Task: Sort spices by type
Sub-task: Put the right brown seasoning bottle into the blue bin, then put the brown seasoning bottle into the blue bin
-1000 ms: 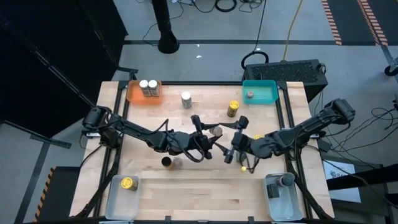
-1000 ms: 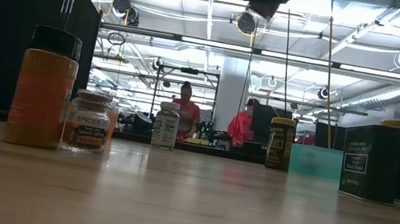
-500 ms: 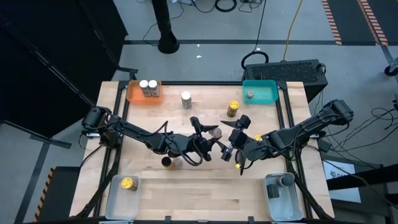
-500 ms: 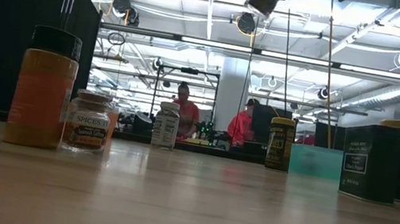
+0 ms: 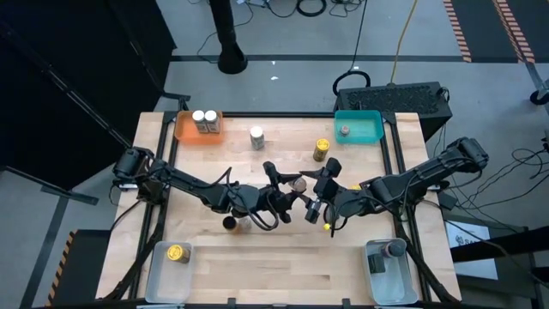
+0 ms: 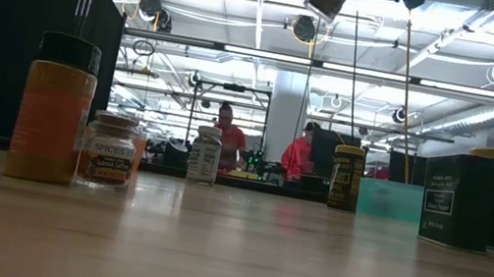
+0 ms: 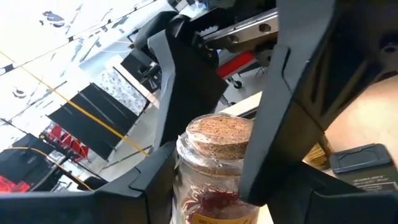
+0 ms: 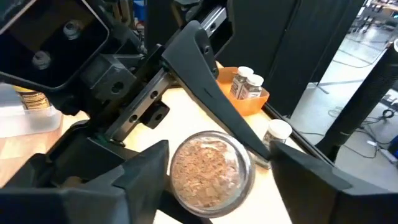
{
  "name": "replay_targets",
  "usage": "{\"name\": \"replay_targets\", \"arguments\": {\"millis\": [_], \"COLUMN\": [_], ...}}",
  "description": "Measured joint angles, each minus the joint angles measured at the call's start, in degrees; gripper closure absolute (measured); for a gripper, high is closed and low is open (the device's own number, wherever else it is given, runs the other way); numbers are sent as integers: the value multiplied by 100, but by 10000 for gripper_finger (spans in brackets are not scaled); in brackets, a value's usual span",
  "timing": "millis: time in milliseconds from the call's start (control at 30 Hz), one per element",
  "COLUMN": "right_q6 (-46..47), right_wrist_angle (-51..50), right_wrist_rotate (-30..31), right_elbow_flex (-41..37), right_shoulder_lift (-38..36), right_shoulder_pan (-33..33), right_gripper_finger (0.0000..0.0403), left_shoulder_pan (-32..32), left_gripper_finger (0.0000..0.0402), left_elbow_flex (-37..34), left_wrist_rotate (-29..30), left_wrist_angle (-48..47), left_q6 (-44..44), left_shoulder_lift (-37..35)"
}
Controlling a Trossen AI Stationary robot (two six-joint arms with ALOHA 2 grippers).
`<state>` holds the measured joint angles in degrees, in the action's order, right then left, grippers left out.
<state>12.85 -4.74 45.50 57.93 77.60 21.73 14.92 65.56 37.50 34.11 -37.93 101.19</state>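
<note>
1. A cork-topped jar (image 7: pixel 214 168) of red spice sits clamped between the left gripper's (image 5: pixel 290 190) two dark fingers (image 7: pixel 292 93), held above mid-table.
2. The right gripper (image 5: pixel 319 204) faces the jar's cork top (image 8: pixel 210 169) head-on, its fingers (image 8: pixel 99 177) spread apart on either side of the jar, not touching it.
3. Beyond the fingers, two white-capped jars (image 8: pixel 247 83) stand in an orange tray (image 8: pixel 256 102); another white-capped jar (image 8: pixel 277 132) stands alone on the table (image 5: pixel 283 266).
</note>
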Motion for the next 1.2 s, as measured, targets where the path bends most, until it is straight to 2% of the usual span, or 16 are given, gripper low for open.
{"name": "replay_targets", "arguments": {"millis": [267,467,600,767,900,1000,1133,1200], "right_q6": [219,227,218,258,282,488,1508,1904], "right_wrist_angle": [-225,-386,-398,-398,-532,-917,-1790,-2066], "right_wrist_rotate": [-57,-89,-136,-276,-397,-454,-664,-1032], "right_elbow_flex": [0,0,0,-7,-9,-15,-17,-17], "right_shoulder_lift": [-53,-83,-85,-72,-72,-61,-103,-105], "right_shoulder_pan": [-30,-36,-41,-45,-50,-41,127,293], "right_gripper_finger": [253,260,278,306,355,396,392,392], "left_shoulder_pan": [0,0,7,17,19,13,192,362], "left_gripper_finger": [203,170,165,184,208,220,224,225], "left_elbow_flex": [-11,-11,-9,9,12,25,26,26], "left_wrist_rotate": [-13,-83,-108,-237,-270,-146,487,510], "left_wrist_angle": [-54,-62,-63,-57,-149,-412,-1532,-2133], "left_q6": [-62,13,32,-14,10,232,875,1212], "left_shoulder_lift": [0,0,0,0,-2,-11,-87,-109]}}
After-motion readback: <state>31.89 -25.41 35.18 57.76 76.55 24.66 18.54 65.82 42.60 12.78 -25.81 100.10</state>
